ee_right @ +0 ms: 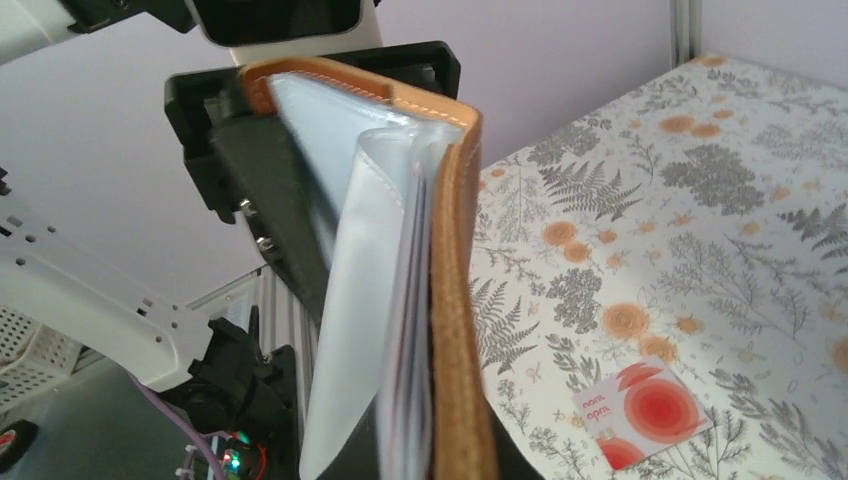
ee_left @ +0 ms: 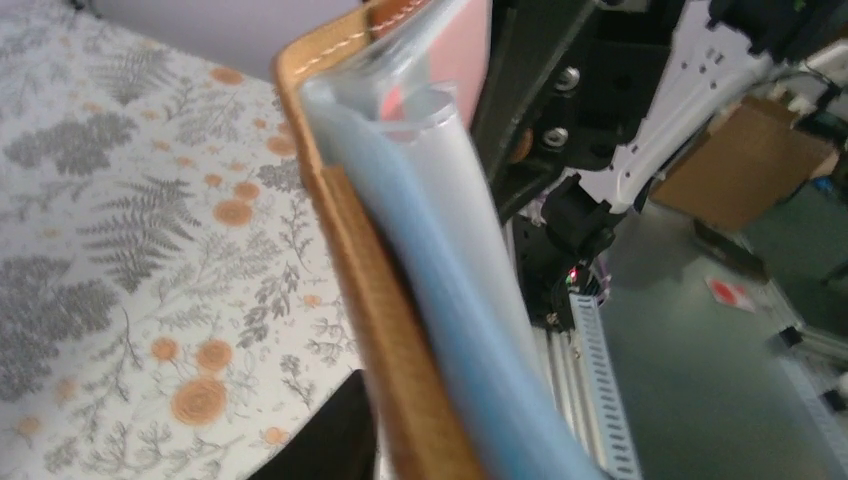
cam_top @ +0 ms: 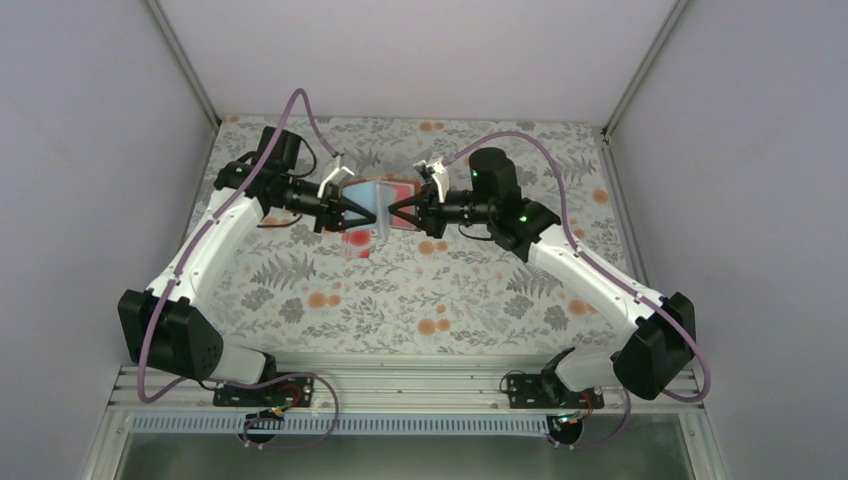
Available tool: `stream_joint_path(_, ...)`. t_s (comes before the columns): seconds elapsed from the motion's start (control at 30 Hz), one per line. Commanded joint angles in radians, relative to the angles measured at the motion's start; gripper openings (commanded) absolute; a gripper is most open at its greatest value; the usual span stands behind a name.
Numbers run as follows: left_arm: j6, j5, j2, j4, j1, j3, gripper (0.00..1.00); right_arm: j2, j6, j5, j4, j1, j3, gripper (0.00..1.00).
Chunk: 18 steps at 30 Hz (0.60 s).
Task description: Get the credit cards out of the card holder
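Observation:
The brown leather card holder (cam_top: 385, 203) hangs open above the table, between both grippers. My left gripper (cam_top: 371, 214) is partly open around its left cover (ee_left: 392, 330). My right gripper (cam_top: 393, 212) is shut on its right cover (ee_right: 458, 300). Grey-blue plastic sleeves (ee_left: 455, 270) fan out between the covers, and they also show in the right wrist view (ee_right: 360, 290). A red card (cam_top: 402, 189) sits in a sleeve, seen as a pink face in the left wrist view (ee_left: 455, 55). The pale card with red blotches (cam_top: 355, 243) lies flat on the table below the holder, also in the right wrist view (ee_right: 645, 415).
The floral tablecloth (cam_top: 450, 290) covers the table, with grey walls on three sides. A metal rail (cam_top: 400, 385) carries the arm bases at the near edge. A purple cable (cam_top: 300, 105) loops above each arm.

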Motion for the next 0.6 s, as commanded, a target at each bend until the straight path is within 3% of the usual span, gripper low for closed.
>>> stream_joint_path(0.0,0.025,0.028,-0.027,0.019,-0.011,0.002,0.43,0.005,0.0,0.004,0.034,0.025,0.035,0.04)
stream_joint_path(0.1,0.027,-0.012,-0.028,0.009,-0.009,0.027,0.71,-0.001,0.004,0.074,-0.002,0.025,0.035,0.04)
stream_joint_path(0.23,0.012,-0.015,-0.023,0.022,-0.008,0.029,0.89,0.006,0.024,0.065,-0.001,0.025,0.038,0.04)
stream_joint_path(0.5,-0.116,-0.183,0.003,0.144,-0.053,-0.011,0.75,0.013,0.003,-0.036,0.033,0.049,0.052,0.04)
stream_joint_path(0.57,-0.118,-0.182,0.004,0.145,-0.055,-0.011,0.63,0.014,-0.003,-0.054,0.029,0.052,0.053,0.04)
